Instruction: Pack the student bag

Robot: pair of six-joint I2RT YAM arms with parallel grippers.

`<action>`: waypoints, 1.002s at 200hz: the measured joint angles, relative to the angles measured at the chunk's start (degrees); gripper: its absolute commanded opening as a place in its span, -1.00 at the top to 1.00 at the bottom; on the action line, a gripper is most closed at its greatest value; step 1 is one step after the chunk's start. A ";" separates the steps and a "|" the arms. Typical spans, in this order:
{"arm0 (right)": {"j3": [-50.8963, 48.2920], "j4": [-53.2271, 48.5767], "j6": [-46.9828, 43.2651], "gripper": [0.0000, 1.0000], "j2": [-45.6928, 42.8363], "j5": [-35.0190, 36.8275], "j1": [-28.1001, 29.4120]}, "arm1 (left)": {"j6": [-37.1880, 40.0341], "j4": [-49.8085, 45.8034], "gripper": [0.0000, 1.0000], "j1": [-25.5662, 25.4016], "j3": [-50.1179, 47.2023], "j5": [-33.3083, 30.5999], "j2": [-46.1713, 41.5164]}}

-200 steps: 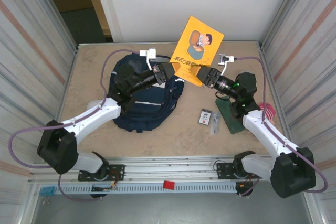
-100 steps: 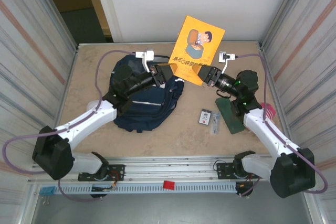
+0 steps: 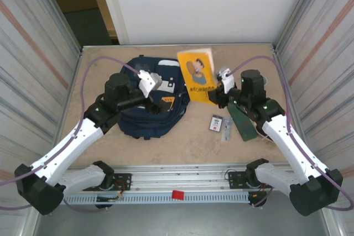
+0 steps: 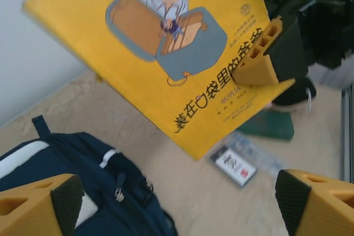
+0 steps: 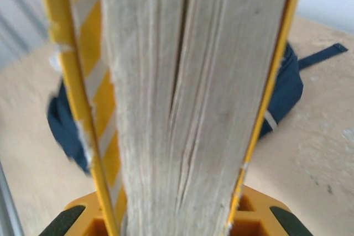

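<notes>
The student bag (image 3: 145, 115), a navy backpack with white patches, lies left of centre on the table. My left gripper (image 3: 164, 103) hovers over the bag's right side, open and holding nothing. In the left wrist view its gripper (image 4: 177, 208) spans the bag's (image 4: 83, 192) top and bare table. A yellow picture book (image 3: 197, 74) stands upright in the air, and my right gripper (image 3: 214, 95) is shut on its lower right edge. The right gripper's finger (image 4: 260, 59) shows pressed on the book's (image 4: 182, 53) cover. In the right wrist view, the page edges of the book (image 5: 193, 98) sit between the gripper's (image 5: 177, 219) pads.
A small white card (image 3: 216, 122) and a clear flat packet (image 3: 227, 129) lie on the table right of the bag. A dark green notebook (image 3: 243, 121) lies beneath the right arm. Corrugated walls close in both sides.
My left gripper has opened, let go of the book and drawn back left over the bag. The right gripper shut on the book, and the book now hangs lower and more upright.
</notes>
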 measured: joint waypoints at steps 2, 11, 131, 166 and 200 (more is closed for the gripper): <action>0.00 -0.87 -1.38 1.00 0.00 0.28 0.24 | 1.25 -0.59 -0.89 0.04 0.00 0.07 -0.20; 0.00 -3.96 -6.16 1.00 0.02 1.05 1.16 | 5.35 -2.64 -0.89 0.20 -0.02 0.39 -0.90; 2.36 -18.43 -38.40 1.00 4.35 -3.04 7.43 | 21.59 -13.22 -0.55 5.57 0.33 19.26 6.88; 4.20 -17.99 -38.73 0.68 6.03 -5.66 7.43 | 22.53 -14.64 0.57 5.14 1.09 23.91 7.78; 4.35 -14.32 -33.79 0.03 5.99 -9.70 4.26 | 19.87 -12.63 0.95 6.58 0.48 27.50 7.72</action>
